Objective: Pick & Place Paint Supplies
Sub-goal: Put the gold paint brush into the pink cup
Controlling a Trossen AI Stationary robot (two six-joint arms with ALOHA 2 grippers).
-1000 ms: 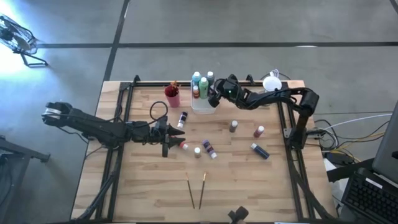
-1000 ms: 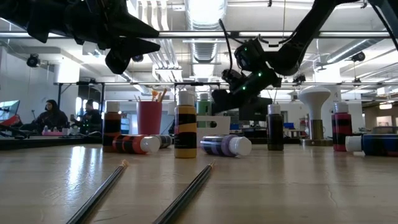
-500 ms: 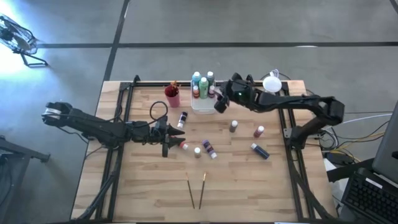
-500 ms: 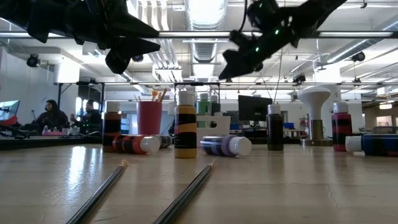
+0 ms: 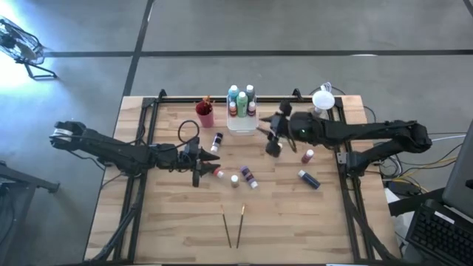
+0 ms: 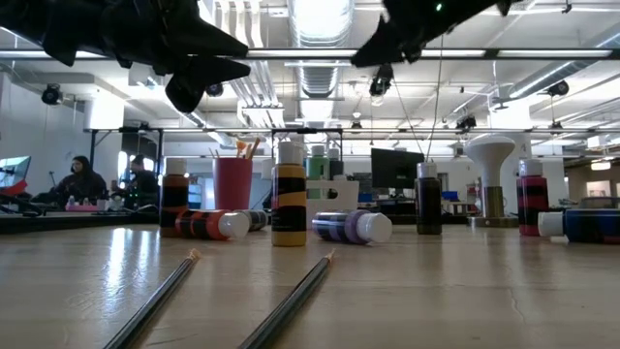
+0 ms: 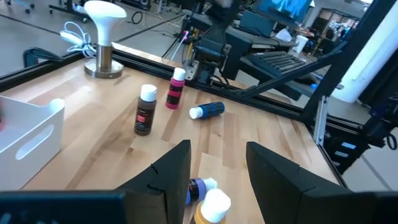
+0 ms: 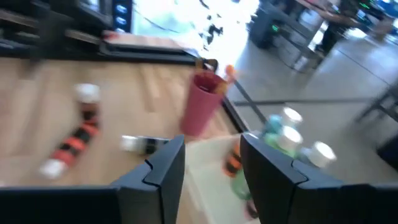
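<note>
Several paint bottles stand in the white tray (image 5: 242,124) beside the magenta cup (image 5: 205,114). More bottles are on the table: a brown one (image 5: 277,151) and a red one (image 5: 307,156) upright, a blue one (image 5: 309,179) and a purple one (image 5: 249,176) on their sides. Two paintbrushes (image 5: 233,226) lie flat near the near edge. My right gripper (image 5: 271,139) hangs open above the table just right of the tray, holding nothing (image 8: 211,140). My left gripper (image 5: 213,157) waits open at mid-table, above and to the left of the yellow bottle (image 7: 213,204).
A white mushroom-shaped stand (image 5: 322,98) sits at the far right corner. Black frame rails run along the table's left and right sides (image 5: 346,185). Another bottle (image 5: 217,140) lies near the cup, and a red one (image 5: 219,173) lies by my left gripper. Bare wood stretches along the near edge.
My right gripper has drawn back from the tray, rising and swinging toward the table's right and near side, to a spot above the brown bottle. The bottles and brushes have stayed where they were.
</note>
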